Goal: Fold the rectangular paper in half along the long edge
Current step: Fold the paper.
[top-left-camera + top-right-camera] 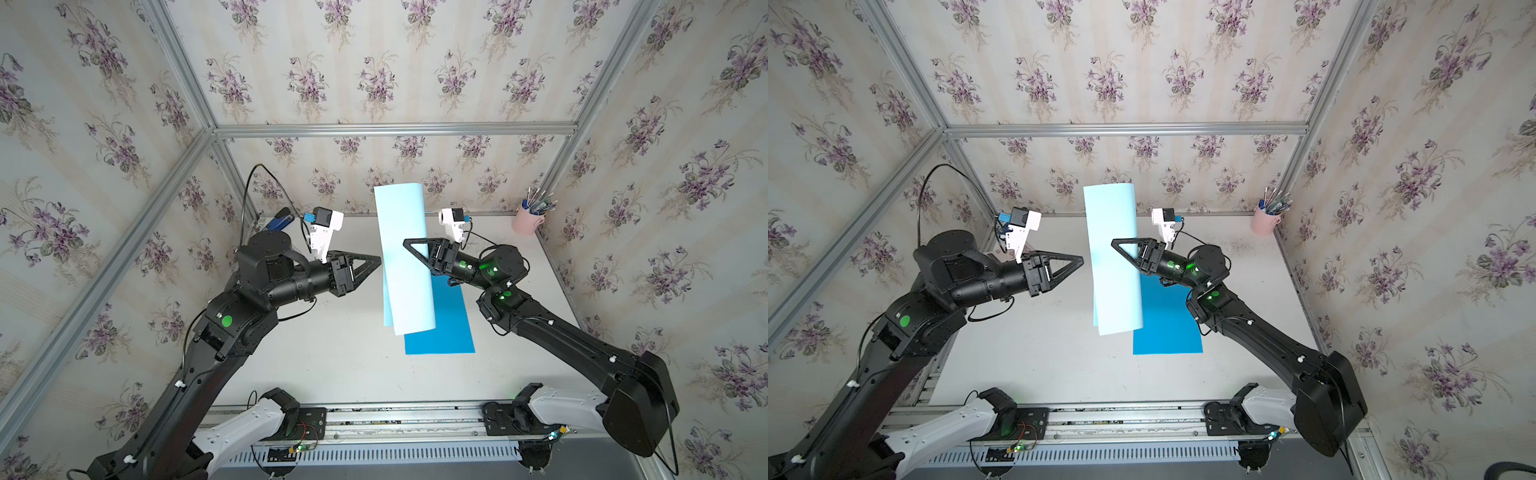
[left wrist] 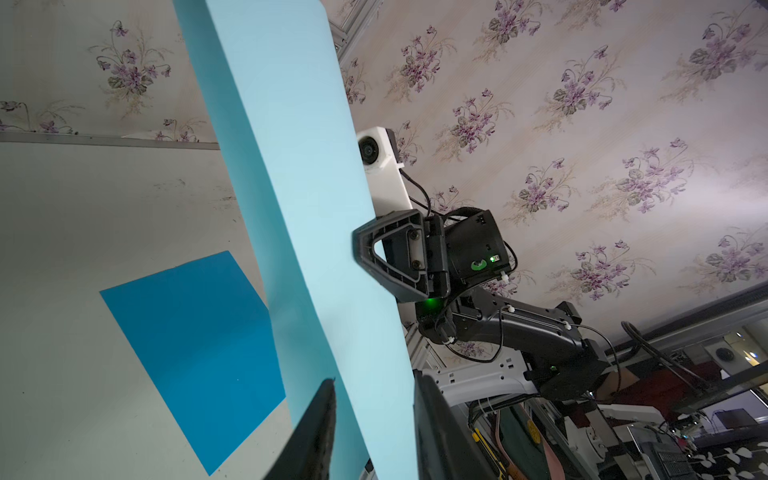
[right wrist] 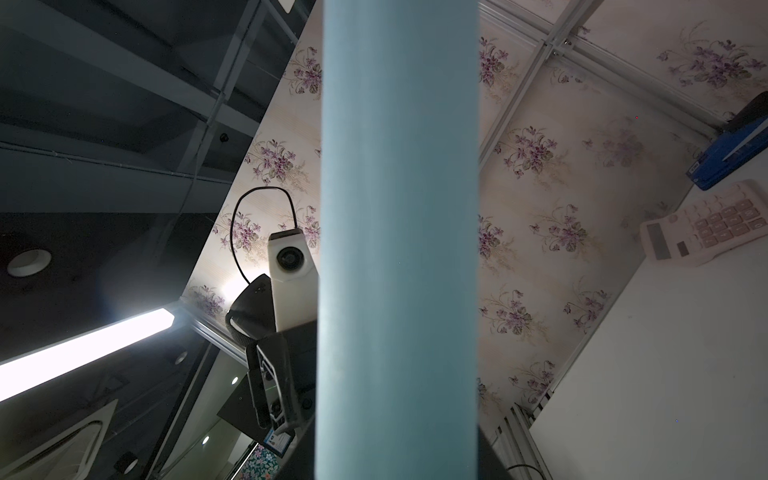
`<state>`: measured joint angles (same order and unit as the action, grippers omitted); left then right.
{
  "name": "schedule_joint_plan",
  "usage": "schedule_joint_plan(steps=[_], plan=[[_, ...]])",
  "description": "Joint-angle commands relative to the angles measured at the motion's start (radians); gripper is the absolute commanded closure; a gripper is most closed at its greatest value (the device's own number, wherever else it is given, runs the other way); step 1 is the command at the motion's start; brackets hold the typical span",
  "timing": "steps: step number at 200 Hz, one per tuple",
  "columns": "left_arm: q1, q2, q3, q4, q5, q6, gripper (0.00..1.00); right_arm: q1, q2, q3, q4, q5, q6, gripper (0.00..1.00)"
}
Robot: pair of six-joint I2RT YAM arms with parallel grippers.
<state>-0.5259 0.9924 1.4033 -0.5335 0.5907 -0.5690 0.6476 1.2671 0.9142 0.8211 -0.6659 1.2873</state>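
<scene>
Left black robot arm point(image 1: 232, 324) reaches in from the white bench's point(image 1: 311, 353) left edge, wrist level. Left gripper point(image 1: 377, 261): jaws parted, tips just short of the light blue paper sheet point(image 1: 403, 216). Right black robot arm point(image 1: 561, 336): elbow bent. Right gripper point(image 1: 409, 246) is clamped across that sheet's right edge, above the bench.
</scene>
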Motion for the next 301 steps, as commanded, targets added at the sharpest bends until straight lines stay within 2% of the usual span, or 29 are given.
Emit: schedule_joint_plan(steps=[1, 129, 145, 167, 187, 301], plan=[[-0.012, 0.011, 0.005, 0.012, 0.009, 0.002, 0.65, 0.0, 0.006, 0.002, 0.066, -0.014, 0.02, 0.63], [-0.069, 0.038, -0.033, 0.043, -0.015, 0.0, 0.62, 0.001, 0.023, 0.011, 0.11, 0.012, 0.03, 0.63], [-0.074, 0.043, -0.035, 0.046, -0.014, 0.001, 0.7, 0.001, 0.026, 0.011, 0.116, 0.015, 0.032, 0.63], [-0.078, 0.049, -0.042, 0.05, -0.012, 0.0, 0.89, 0.001, 0.028, 0.015, 0.12, 0.01, 0.035, 0.63], [-0.08, 0.052, -0.041, 0.053, -0.013, 0.003, 1.0, 0.001, 0.021, 0.015, 0.107, 0.005, 0.027, 0.62], [-0.079, 0.052, -0.027, 0.032, -0.033, 0.021, 1.0, 0.001, -0.032, 0.047, -0.108, -0.044, -0.081, 0.61]])
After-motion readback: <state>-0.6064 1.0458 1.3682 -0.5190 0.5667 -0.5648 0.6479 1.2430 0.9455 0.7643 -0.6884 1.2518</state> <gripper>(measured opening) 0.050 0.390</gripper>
